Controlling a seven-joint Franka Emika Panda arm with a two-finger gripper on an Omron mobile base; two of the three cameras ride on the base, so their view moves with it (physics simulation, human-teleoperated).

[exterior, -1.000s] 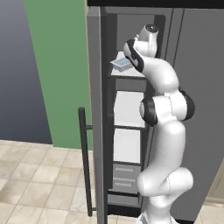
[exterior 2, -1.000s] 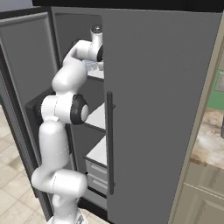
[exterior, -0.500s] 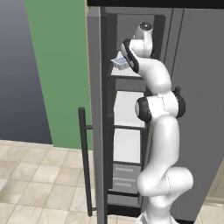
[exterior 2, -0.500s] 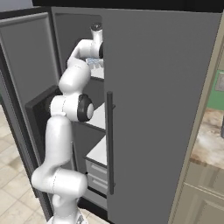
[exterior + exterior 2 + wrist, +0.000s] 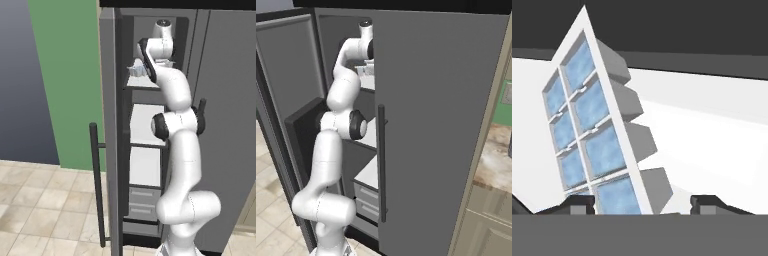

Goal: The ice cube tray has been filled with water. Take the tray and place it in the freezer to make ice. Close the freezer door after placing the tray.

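The ice cube tray [image 5: 587,125], white with light-blue cells, leans tilted on the white top shelf [image 5: 712,150] of the freezer [image 5: 145,125]. My gripper [image 5: 643,202] is open around its near end: the left fingertip [image 5: 582,202] sits by the tray's edge, and the right one stands apart with a gap. From the left base view the tray [image 5: 135,70] shows further back on the shelf, just beside my gripper [image 5: 142,69]. The freezer door [image 5: 111,125] stands wide open. In the right base view the tray [image 5: 364,70] lies behind my upper arm.
The freezer door's dark bar handle [image 5: 95,185] juts out at the lower left. The wider fridge door [image 5: 441,125] is shut, close to my arm's right. Lower white shelves [image 5: 144,165] and grey drawers [image 5: 142,200] sit below. A green wall [image 5: 65,75] lies beyond the door.
My jaws have spread apart from shut and let go of the tray, which now rests on the top shelf. The arm has straightened, the hand reaching deeper into the freezer.
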